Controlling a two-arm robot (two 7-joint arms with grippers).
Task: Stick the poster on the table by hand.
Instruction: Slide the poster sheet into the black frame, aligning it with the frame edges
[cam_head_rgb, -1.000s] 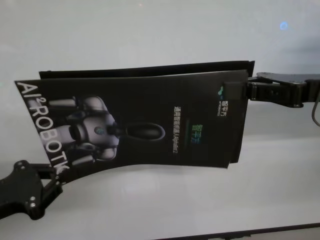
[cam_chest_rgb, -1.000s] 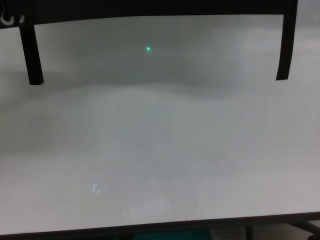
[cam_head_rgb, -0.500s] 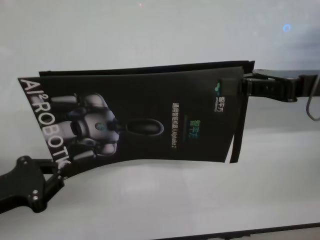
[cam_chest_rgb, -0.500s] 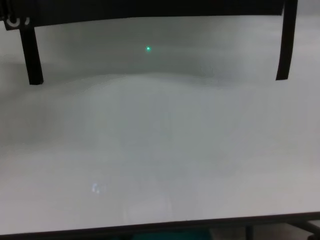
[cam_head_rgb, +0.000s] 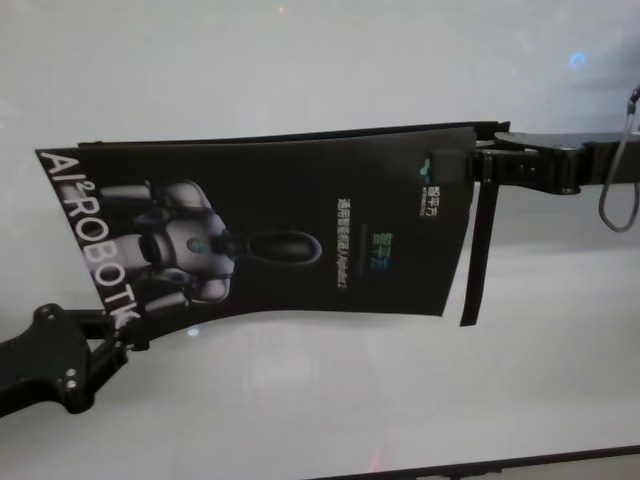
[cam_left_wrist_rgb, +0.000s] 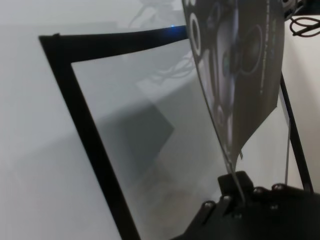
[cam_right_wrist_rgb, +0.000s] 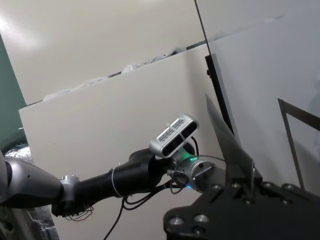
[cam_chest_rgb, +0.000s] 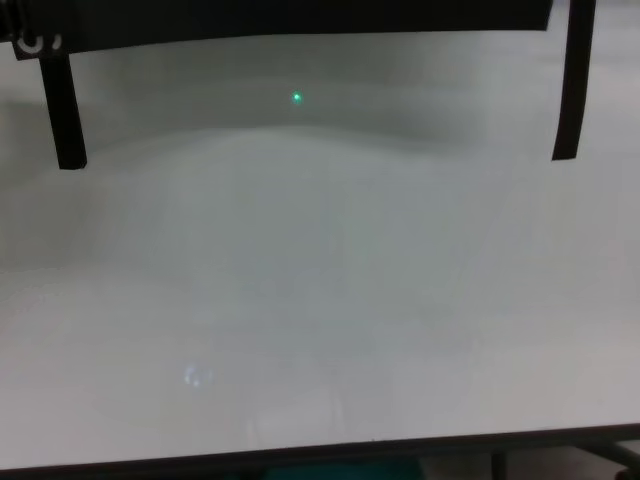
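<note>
Two opposite edges of the large glossy black poster (cam_head_rgb: 290, 235) are pinched by the left black blocky gripper (cam_head_rgb: 118, 338) and the right black gripper (cam_head_rgb: 470, 165), so the sheet is kept stretched above the wide white glossy table (cam_head_rgb: 330, 400) for sticking, the narrow black tape strips stuck flat on it.

Black blocky screw-studded hand (cam_head_rgb: 110, 345), grey looped cable (cam_head_rgb: 620, 190)

One poster (cam_head_rgb: 270, 235) at frame centre; one table (cam_head_rgb: 320, 410); two grippers, left (cam_head_rgb: 118, 335) lower left, right (cam_head_rgb: 470, 165) upper right; two tape strips (cam_chest_rgb: 62, 110), upper corners in the chest view.
</note>
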